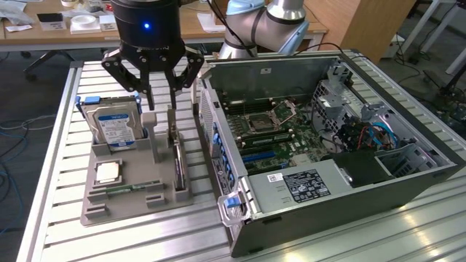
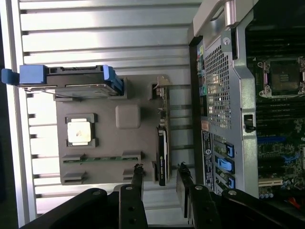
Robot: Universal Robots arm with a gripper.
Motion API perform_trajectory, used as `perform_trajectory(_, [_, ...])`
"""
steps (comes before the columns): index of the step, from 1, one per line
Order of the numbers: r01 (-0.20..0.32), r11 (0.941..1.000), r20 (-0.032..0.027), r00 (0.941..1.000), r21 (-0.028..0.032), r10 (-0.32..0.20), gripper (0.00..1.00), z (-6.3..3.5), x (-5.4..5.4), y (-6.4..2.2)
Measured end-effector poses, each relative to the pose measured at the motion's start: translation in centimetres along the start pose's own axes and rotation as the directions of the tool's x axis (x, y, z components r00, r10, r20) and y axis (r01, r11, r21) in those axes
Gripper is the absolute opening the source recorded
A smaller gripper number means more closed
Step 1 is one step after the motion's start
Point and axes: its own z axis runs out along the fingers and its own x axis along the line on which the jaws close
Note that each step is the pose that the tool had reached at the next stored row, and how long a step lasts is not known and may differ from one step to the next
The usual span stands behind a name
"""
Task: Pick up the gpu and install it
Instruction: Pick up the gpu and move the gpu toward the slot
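Observation:
The gpu (image 1: 178, 164), a thin dark card, stands on edge in a slot of the grey holder (image 1: 138, 204), on the side nearest the computer case. My gripper (image 1: 161, 105) hangs just above the holder's far end, open, its two black fingers pointing down over the card's end. In the wrist view the gpu (image 2: 162, 143) runs toward my gripper (image 2: 159, 172), and the card's near end lies between the fingertips (image 2: 138, 174) with a gap on each side. Nothing is held.
The grey holder (image 2: 128, 117) also carries a hard drive (image 1: 115, 128) with a blue-white label, a CPU (image 1: 108, 172) and a green memory stick (image 1: 127, 189). The open computer case (image 1: 393, 180) with its motherboard (image 1: 273, 131) lies close to the holder, on the exterior view's right.

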Motion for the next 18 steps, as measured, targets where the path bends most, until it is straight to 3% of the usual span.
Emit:
perform_trajectory(8, [0.0,1.0,-0.0002,1.0,0.0001,0.0,0.42,0.98,0.0,-0.04])
perform_trajectory(18, [0.0,1.0,-0.0002,1.0,0.0002,0.0,0.42,1.53,0.0,-0.07])
